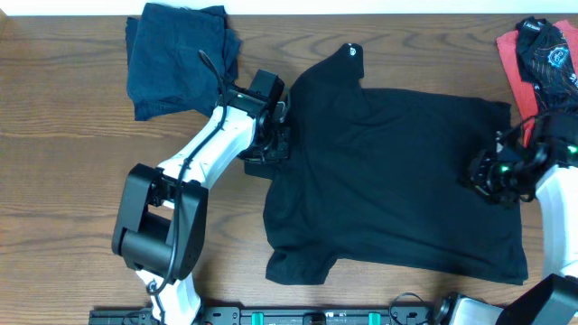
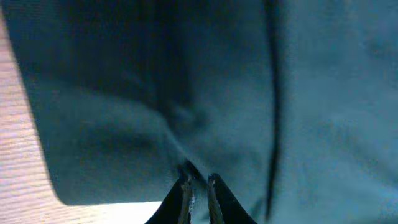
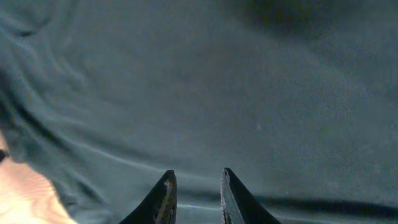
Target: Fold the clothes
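Observation:
A black T-shirt (image 1: pixel 397 171) lies spread flat across the middle of the table, with a small white logo near the end of its back sleeve. My left gripper (image 1: pixel 275 135) is at the shirt's collar. In the left wrist view its fingers (image 2: pixel 198 182) are nearly together, pinching a ridge of the dark fabric (image 2: pixel 124 93). My right gripper (image 1: pixel 483 171) is over the shirt's right edge. In the right wrist view its fingers (image 3: pixel 198 177) stand apart just above the cloth (image 3: pixel 205 81), with only a faint crease running between them.
A folded dark navy shirt (image 1: pixel 176 59) lies at the back left. A heap of coral-red and black clothes (image 1: pixel 542 54) sits at the back right corner. Bare wooden tabletop (image 1: pixel 63 153) shows to the left and along the front.

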You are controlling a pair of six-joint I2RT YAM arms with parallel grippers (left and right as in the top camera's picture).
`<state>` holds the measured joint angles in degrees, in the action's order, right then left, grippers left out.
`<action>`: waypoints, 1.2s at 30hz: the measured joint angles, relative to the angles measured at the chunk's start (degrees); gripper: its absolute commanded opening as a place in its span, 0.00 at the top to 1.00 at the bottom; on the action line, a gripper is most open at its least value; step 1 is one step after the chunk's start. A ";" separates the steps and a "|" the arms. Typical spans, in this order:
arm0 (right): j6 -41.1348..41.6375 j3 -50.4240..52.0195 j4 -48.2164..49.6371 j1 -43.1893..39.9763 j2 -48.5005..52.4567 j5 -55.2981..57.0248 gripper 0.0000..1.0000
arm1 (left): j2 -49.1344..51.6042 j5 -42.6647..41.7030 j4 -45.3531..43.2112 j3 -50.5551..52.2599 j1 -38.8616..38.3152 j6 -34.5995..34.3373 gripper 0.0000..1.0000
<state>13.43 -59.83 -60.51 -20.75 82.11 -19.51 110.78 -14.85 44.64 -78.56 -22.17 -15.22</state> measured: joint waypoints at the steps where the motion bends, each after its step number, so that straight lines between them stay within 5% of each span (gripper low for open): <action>1: 0.81 0.57 0.11 0.57 0.00 0.61 0.77 | 0.35 0.42 -0.07 0.00 0.24 0.00 0.89; 36: 5.51 5.22 2.95 1.29 0.00 3.80 0.80 | 7.15 2.89 6.32 -0.87 15.08 -4.00 0.94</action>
<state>18.94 -54.61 -57.56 -19.46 82.11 -15.70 117.93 -11.97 50.96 -79.44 -7.09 -19.22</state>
